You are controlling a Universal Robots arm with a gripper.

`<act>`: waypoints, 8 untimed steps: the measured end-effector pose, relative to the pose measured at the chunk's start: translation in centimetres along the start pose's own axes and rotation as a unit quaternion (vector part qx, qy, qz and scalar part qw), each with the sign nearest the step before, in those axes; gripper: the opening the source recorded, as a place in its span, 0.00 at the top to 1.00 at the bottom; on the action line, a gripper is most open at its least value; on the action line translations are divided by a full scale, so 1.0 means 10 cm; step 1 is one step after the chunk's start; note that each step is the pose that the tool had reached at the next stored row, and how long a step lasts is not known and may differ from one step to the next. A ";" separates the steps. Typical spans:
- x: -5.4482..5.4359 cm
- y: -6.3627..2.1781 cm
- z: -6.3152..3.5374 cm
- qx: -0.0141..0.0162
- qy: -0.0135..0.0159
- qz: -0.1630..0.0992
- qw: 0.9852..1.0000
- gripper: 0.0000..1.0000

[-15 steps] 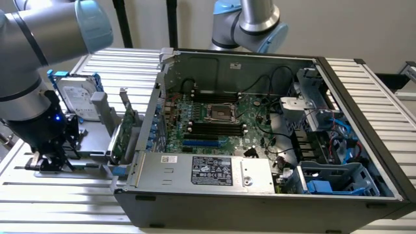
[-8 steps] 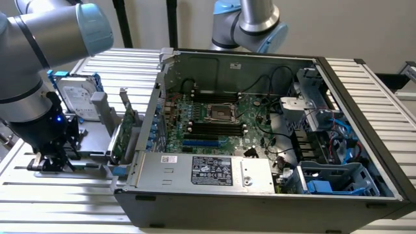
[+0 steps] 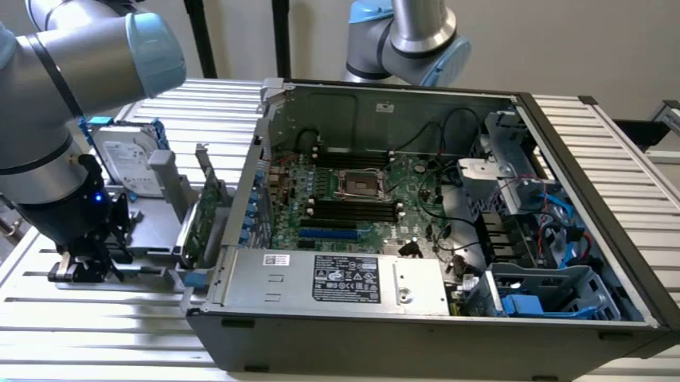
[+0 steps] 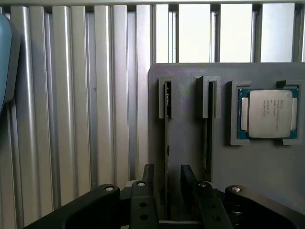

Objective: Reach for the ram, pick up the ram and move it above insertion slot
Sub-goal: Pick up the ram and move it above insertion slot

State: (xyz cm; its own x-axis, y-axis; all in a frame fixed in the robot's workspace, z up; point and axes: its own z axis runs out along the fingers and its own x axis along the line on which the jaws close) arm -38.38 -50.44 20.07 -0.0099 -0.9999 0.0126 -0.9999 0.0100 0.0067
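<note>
– one slatted aluminium table carries everything, and the biggest thing on it is the open dark-grey computer case with its green motherboard lying bare inside.

– and the arm?

– the grey and pale-blue robot arm stands at the exterior view's left, outside the case, reaching straight down. a second arm of the same make is behind the case's far wall.

– what is under the working arm?

– a flat grey plastic parts holder lying on the slats. at its far end stands a silver hard drive in a blue frame, and between holder and case a large green expansion card stands upright. the wrist view adds a square silver-lidded processor seated in a recess of the holder.

– where is the ram?

– the ram, a thin green stick seen edge-on, stands in a narrow slot of that holder, two places over from the processor, with another narrow slot between them.

– and the gripper?

– the black gripper is low over the holder. in the wrist view the gripper straddles the stick: its jaws are spread, one of the fingers on each side of the ram's edge, a small gap showing on both sides.
</note>
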 end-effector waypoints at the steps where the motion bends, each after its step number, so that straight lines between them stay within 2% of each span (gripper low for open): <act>1: 0.00 0.001 0.007 0.000 0.000 -0.001 1.000 0.64; 8: 0.00 0.009 0.031 -0.001 0.000 -0.007 1.000 0.64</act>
State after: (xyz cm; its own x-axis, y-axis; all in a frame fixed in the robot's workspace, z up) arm -38.48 -50.44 19.76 0.0051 -0.9999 0.0126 -0.9999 -0.0050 0.0090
